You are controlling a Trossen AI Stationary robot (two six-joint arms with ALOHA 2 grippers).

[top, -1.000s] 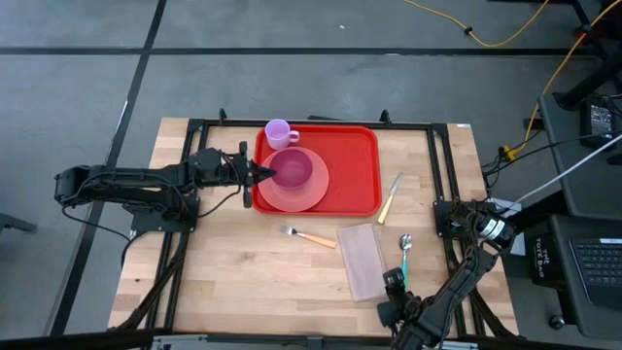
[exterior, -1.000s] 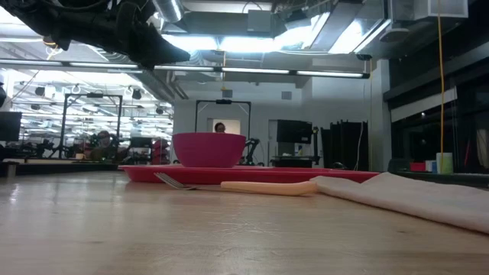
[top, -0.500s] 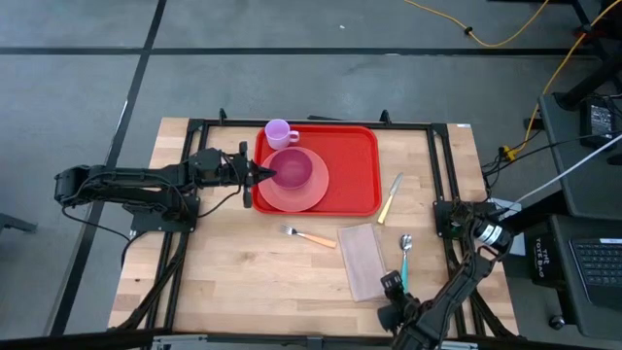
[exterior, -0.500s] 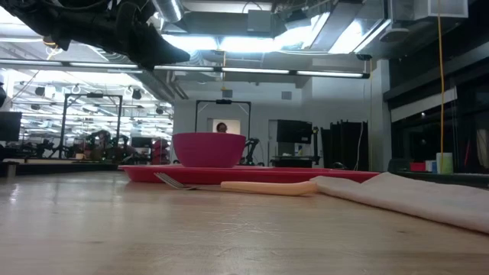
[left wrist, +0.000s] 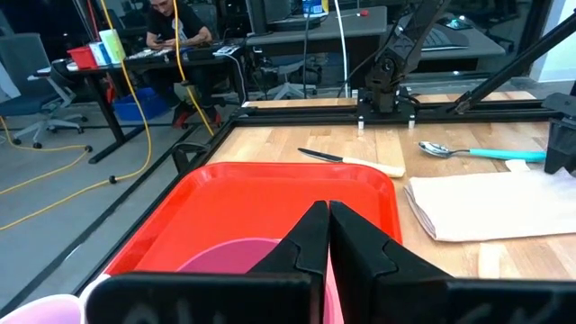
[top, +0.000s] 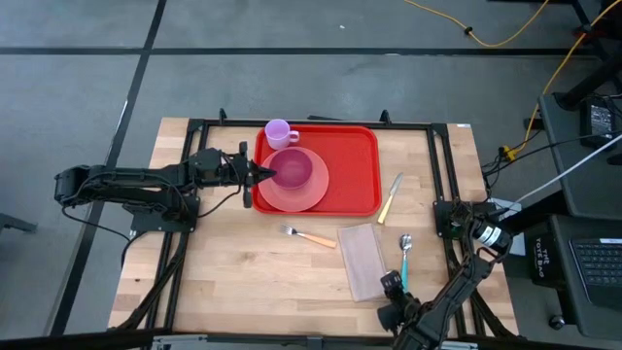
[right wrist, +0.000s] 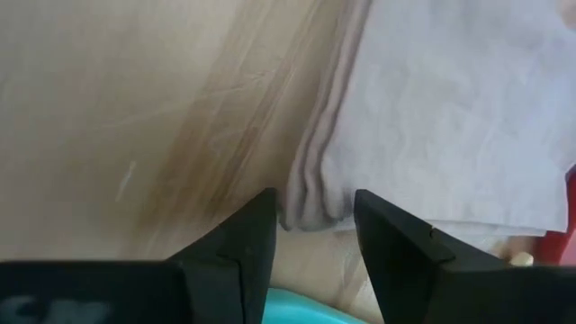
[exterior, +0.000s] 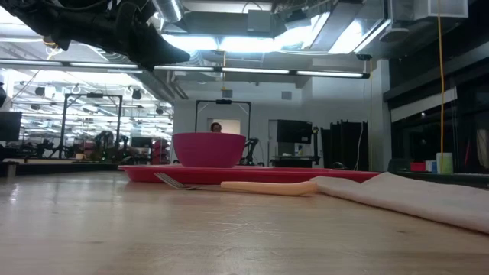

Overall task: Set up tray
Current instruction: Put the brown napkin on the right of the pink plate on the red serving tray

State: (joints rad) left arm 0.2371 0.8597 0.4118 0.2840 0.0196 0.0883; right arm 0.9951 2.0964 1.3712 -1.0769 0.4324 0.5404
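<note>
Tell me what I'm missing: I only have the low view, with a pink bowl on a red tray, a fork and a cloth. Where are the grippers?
Observer: The left gripper is shut, its tip at the left side of the pink bowl; I cannot tell whether it touches it.
Operator: And the right one?
Observer: The right gripper is open, low over the near edge of the napkin, holding nothing.
Operator: What sits under the bowl?
Observer: A salmon-pink plate on the tray, with a pink cup at the tray's far left corner.
Operator: Other cutlery?
Observer: A knife and a teal-handled spoon lie right of the tray, off it.
</note>
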